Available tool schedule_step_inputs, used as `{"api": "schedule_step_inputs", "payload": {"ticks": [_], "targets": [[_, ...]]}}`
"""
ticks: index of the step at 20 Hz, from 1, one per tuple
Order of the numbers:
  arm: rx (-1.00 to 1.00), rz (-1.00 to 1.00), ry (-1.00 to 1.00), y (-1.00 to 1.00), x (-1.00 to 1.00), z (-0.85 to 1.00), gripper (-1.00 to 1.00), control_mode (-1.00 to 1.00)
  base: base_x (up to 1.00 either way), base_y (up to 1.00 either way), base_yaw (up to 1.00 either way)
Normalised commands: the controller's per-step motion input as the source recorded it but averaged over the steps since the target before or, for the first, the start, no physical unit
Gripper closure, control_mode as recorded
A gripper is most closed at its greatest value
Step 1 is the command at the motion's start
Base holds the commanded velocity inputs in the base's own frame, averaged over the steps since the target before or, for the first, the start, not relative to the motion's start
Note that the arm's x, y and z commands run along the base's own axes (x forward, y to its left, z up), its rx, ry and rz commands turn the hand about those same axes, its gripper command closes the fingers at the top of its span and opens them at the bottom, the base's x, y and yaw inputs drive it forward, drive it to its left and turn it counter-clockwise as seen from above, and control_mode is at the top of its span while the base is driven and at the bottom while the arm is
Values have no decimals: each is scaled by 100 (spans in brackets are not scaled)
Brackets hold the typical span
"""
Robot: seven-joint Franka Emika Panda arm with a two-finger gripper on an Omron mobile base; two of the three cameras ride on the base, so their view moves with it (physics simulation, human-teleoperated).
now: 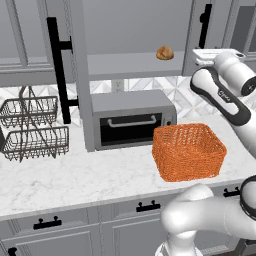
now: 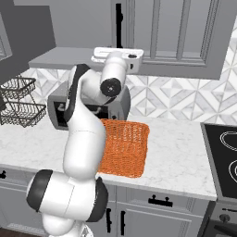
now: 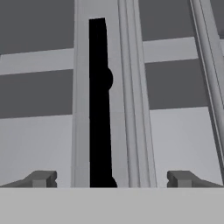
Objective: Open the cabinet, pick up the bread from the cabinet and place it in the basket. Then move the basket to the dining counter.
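The cabinet (image 1: 125, 30) stands with its left door (image 1: 80, 75) swung out toward the room, edge on, its long black handle (image 1: 59, 70) facing left; the right door (image 1: 207, 30) is shut. On the bare shelf inside sits the bread (image 1: 165, 53), a small golden bun, alone and near the right door. The gripper (image 3: 111, 179) is raised to the shut door, its fingers spread wide and holding nothing, with that door's black handle (image 3: 99, 105) running between them. Below, the basket (image 1: 188, 151) rests on the marble worktop (image 1: 60, 182), just in front of the toaster oven (image 1: 132, 119); a wire rack (image 1: 32, 127) stands well to the left.
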Motion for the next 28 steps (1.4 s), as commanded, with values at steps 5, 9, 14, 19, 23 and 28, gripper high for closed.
{"api": "schedule_step_inputs", "payload": {"ticks": [5, 9, 14, 19, 23, 28], "targets": [[0, -1, 1, 4, 25, 0, -100, -100, 0, 0, 0], [-1, -6, 3, 17, 21, 0, -100, -100, 0, 0, 0], [0, -5, 2, 7, 35, 0, -100, -100, 0, 0, 0], [0, -2, 3, 1, 43, 0, 100, -100, 0, 0, 0], [0, 0, 0, 0, 2, 0, 100, -100, 0, 0, 0], [0, 0, 0, 0, 0, 0, 100, -100, 0, 0, 0]]}}
